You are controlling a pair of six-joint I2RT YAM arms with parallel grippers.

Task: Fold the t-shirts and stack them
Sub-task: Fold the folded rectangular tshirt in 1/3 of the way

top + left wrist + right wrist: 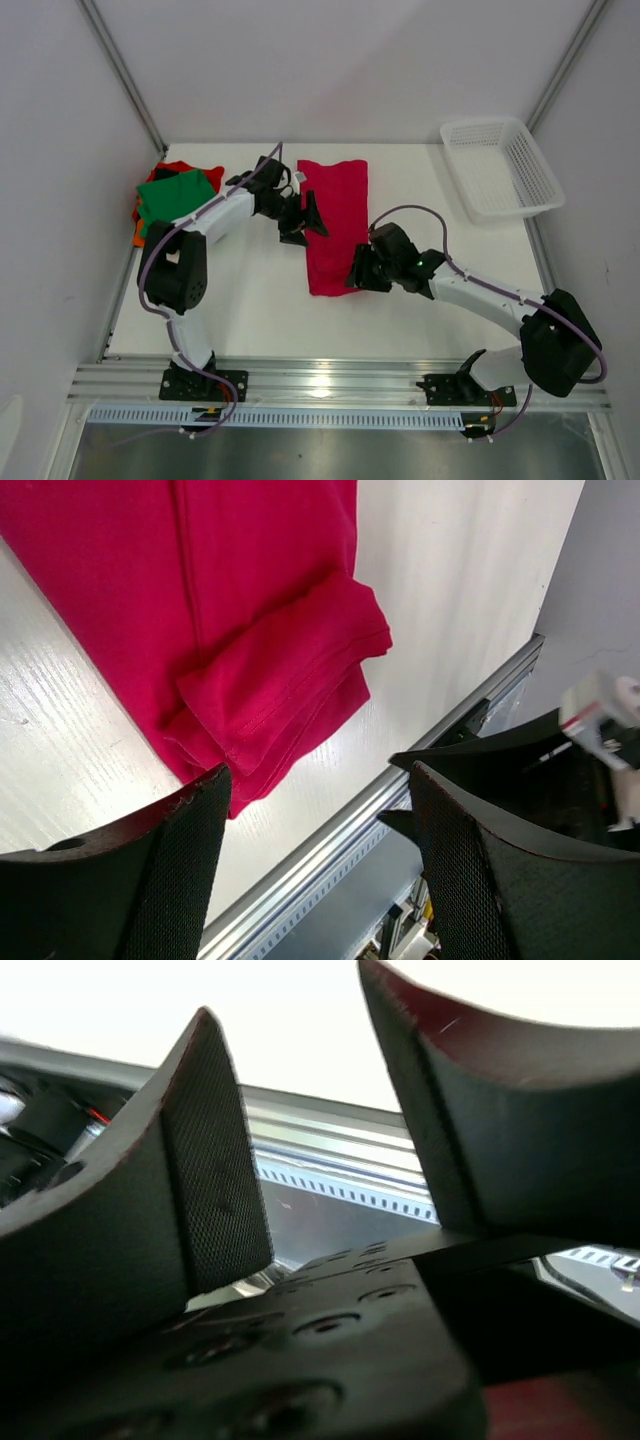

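Note:
The crimson-red t-shirt [334, 225] lies on the table as a long narrow strip. My left gripper [303, 222] is open and empty over the strip's left edge. In the left wrist view [318, 770] its fingers frame the shirt's near end [250, 630], where a folded sleeve shows. My right gripper [357, 270] is by the strip's near right edge. In the right wrist view [285, 1000] it is open with nothing between the fingers. Green, orange and red t-shirts [175, 195] lie piled at the far left.
A white mesh basket [500, 165] stands at the far right corner. The metal rail [330, 380] runs along the table's near edge and shows in the left wrist view [330, 830]. Grey walls close in both sides.

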